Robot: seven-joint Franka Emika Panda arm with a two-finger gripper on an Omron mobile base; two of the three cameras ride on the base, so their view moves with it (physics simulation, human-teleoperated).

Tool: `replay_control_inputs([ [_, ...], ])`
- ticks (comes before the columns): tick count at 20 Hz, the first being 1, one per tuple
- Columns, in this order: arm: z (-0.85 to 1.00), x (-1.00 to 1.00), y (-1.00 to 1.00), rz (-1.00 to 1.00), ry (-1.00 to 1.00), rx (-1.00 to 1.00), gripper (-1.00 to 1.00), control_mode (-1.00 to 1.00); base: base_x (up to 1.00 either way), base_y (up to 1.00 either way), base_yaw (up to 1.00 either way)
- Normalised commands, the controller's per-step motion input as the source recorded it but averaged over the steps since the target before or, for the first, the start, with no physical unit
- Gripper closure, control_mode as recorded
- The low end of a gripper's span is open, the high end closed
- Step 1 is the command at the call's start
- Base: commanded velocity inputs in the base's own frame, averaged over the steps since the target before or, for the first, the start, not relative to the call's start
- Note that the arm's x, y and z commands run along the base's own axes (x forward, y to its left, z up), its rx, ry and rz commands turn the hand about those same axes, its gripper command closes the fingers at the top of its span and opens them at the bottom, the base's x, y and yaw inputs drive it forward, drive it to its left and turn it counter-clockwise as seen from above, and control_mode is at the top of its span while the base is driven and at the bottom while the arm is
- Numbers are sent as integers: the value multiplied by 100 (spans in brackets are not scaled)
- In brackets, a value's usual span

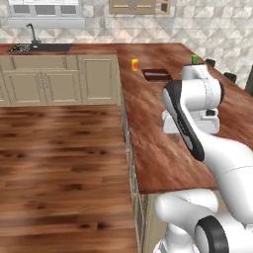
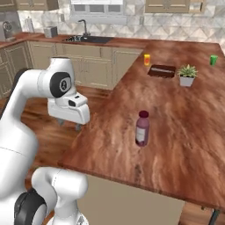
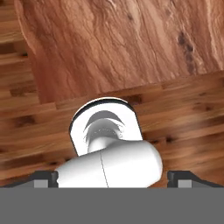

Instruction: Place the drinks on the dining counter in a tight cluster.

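The long reddish-brown wood-grain worktop (image 2: pixel 184 127) carries a stout purple-capped bottle (image 2: pixel 142 128) standing upright near its middle, hidden behind the arm in the left base view. Farther back stand a small potted plant (image 2: pixel 187 75), an orange cup (image 2: pixel 147 59) and a green cup (image 2: pixel 213 59). The claw (image 3: pixel 113 177) spreads wide and empty, its tips cut off at the hand view's bottom edge.

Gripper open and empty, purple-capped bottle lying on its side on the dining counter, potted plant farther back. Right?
Not quite: the purple-capped bottle stands upright on the dining counter, as the right base view shows. The rest holds: the gripper is open and empty in the hand view, and the potted plant sits farther back.
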Motion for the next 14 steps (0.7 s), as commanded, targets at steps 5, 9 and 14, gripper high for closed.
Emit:
replay_control_inputs([
  [5,0,0,0,0,0,0,-100,100,-1,100,53],
  [9,0,0,0,0,0,0,-100,100,0,100,67],
  [14,0,0,0,0,0,0,-100,100,42,94,60],
])
